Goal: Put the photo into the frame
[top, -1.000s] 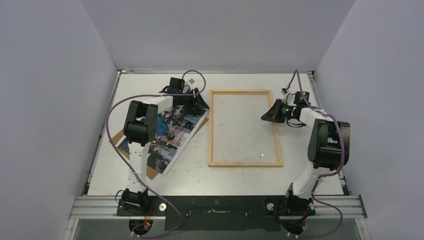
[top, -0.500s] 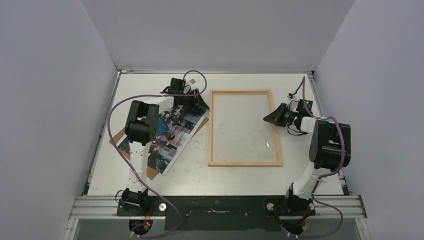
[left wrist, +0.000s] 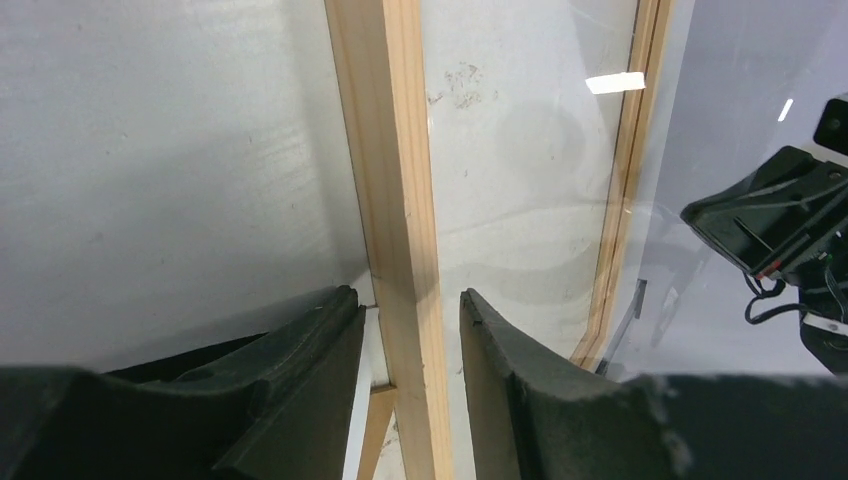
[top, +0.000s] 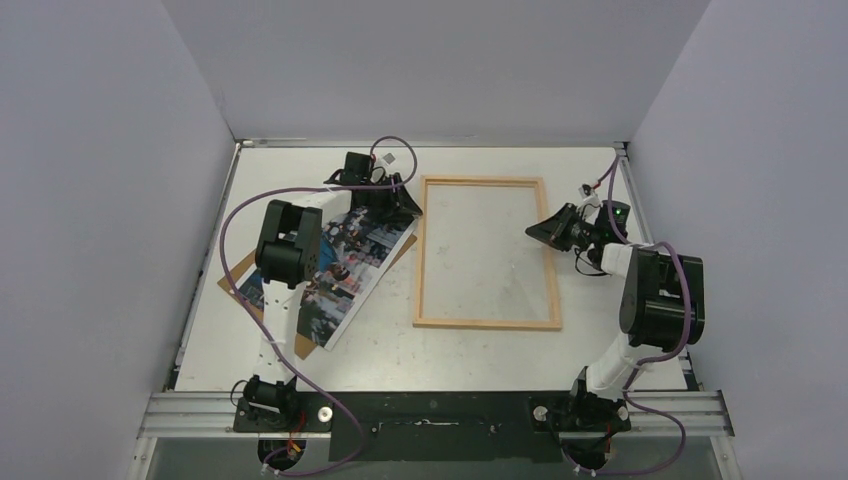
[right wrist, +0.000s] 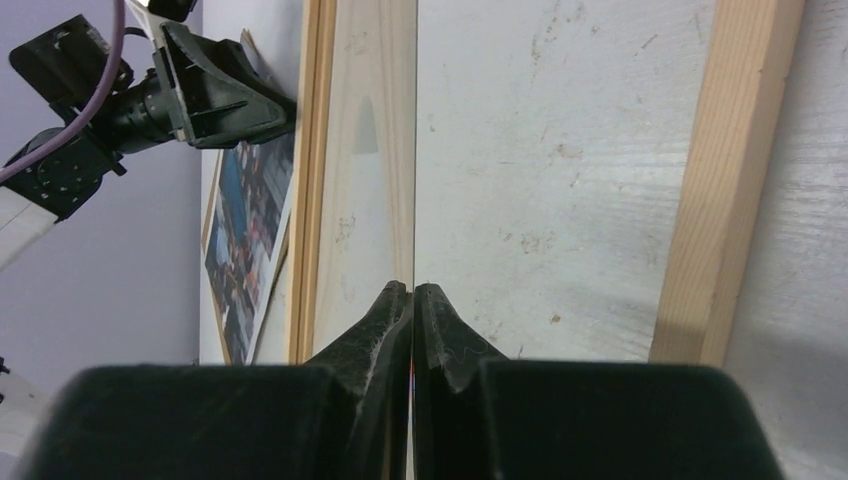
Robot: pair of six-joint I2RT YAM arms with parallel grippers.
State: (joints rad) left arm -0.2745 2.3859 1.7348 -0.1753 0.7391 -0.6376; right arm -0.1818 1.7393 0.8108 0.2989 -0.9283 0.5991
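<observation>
Lavender walls close round a scuffed white table, and on it the right gripper has its fingertips pinched together on the edge of a clear pane. The pane is thin, hard and mirror-glossy, probably slick and brittle, so it wants an edge pinch and no twisting. The left gripper stands with jaws apart astride the left bar of the frame, with a narrow gap on either side, gripping nothing. That frame is pale raw wood, square-edged, likely light and stiff, and any bar gives a fair hold. Just beside that bar, the photo lies askew over a brown backing board. It looks glossy, thin and likely floppy, prone to creasing, and is best lifted by a corner or border edge.
</observation>
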